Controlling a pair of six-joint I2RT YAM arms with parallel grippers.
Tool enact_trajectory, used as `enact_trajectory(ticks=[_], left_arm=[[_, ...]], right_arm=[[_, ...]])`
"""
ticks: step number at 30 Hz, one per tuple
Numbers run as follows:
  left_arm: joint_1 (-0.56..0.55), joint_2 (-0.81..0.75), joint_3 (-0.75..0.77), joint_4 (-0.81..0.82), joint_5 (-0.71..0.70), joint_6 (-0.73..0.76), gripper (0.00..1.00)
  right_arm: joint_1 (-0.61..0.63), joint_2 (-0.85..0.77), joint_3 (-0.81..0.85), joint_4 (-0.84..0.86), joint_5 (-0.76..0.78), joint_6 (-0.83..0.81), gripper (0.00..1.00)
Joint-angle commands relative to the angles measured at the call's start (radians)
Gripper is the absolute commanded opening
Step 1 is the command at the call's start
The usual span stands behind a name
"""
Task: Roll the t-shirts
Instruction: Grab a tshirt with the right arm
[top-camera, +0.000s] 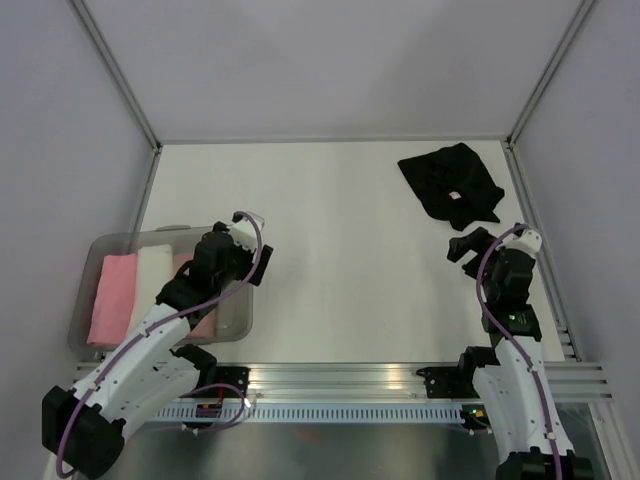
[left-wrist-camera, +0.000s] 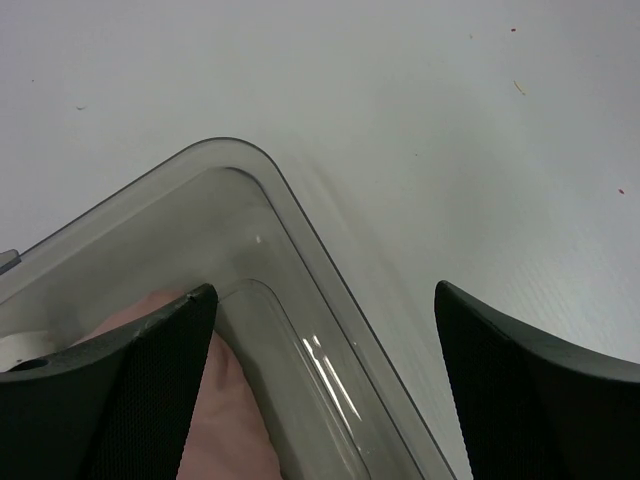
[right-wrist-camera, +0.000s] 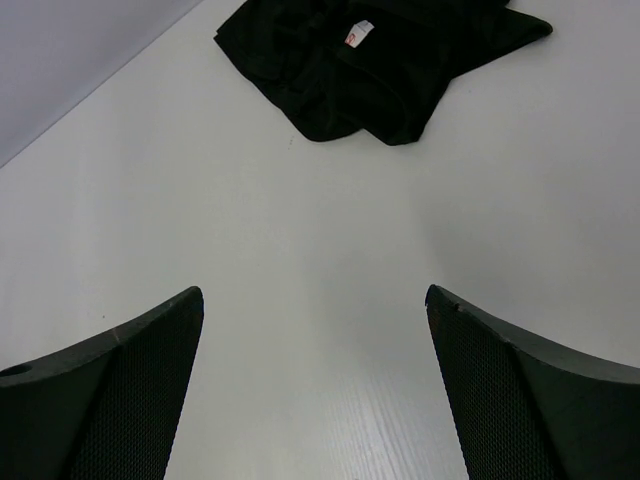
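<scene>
Both arms (top-camera: 150, 340) bent; left fingers (left-wrist-camera: 110, 400) over tub (left-wrist-camera: 290, 210).

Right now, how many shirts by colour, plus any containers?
black t-shirt: 1, loose on the table
pink t-shirt: 1, in the tub
white t-shirt: 1, in the tub
pale peach t-shirt: 1, in the tub, partly hidden
clear plastic tub: 1
Total: 4 shirts, 1 tub, 5 things
</scene>
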Motion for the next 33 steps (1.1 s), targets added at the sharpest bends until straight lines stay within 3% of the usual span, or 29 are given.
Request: enact_trajectory(ticks=[1, 4, 5, 7, 9, 11, 14, 17, 21, 26, 29, 30, 31, 33], left_arm=[[0.013, -0.017, 0.009, 0.031, 0.02, -0.038, 0.94], [0.013, -0.005, 0.016, 0.031, 0.08, 0.02, 0.96], [0.013, 0.001, 0.019, 0.029, 0.094, 0.043, 0.96], [0.013, 0.029, 0.043, 0.029, 0.119, 0.11, 0.96], [0.013, 0.052, 0.065, 0.028, 0.129, 0.152, 0.96], [0.013, 0.084, 0.101, 0.026, 0.135, 0.161, 0.96], [0.013, 0.124, 0.144, 0.022, 0.181, 0.149, 0.96], [0.013, 0.162, 0.177, 0.015, 0.224, 0.131, 0.95], [0.013, 0.215, 0.219, 0.011, 0.215, 0.141, 0.95], [0.013, 0.308, 0.276, 0.02, 0.201, 0.193, 0.95], [0.011, 0.333, 0.305, 0.034, 0.211, 0.203, 0.96], [0.013, 0.347, 0.318, 0.035, 0.214, 0.206, 0.96], [0.013, 0.357, 0.325, 0.038, 0.217, 0.203, 0.96], [0.013, 0.383, 0.351, 0.038, 0.22, 0.19, 0.96]], right_arm=[[-0.001, 0.077, 0.116, 0.006, 0.04, 0.006, 0.98], [-0.001, 0.228, 0.238, -0.034, 0.114, -0.014, 0.98], [-0.003, 0.285, 0.283, -0.066, 0.247, 0.001, 0.98], [-0.013, 0.494, 0.453, -0.164, 0.332, 0.029, 0.98], [-0.035, 0.715, 0.57, -0.18, 0.302, 0.003, 0.98], [-0.059, 0.863, 0.748, -0.16, 0.162, -0.039, 0.97], [-0.061, 1.217, 1.015, -0.226, 0.13, -0.077, 0.79], [-0.061, 1.431, 1.236, -0.292, 0.161, -0.099, 0.75], [-0.059, 1.617, 1.452, -0.346, 0.118, -0.114, 0.84], [-0.056, 1.763, 1.531, -0.367, 0.136, -0.105, 0.82], [-0.05, 1.78, 1.517, -0.337, 0.063, -0.14, 0.46], [-0.043, 1.775, 1.496, -0.323, 0.038, -0.151, 0.17], [-0.038, 1.765, 1.486, -0.303, 0.02, -0.16, 0.0], [-0.017, 1.714, 1.456, -0.289, -0.034, -0.213, 0.0]])
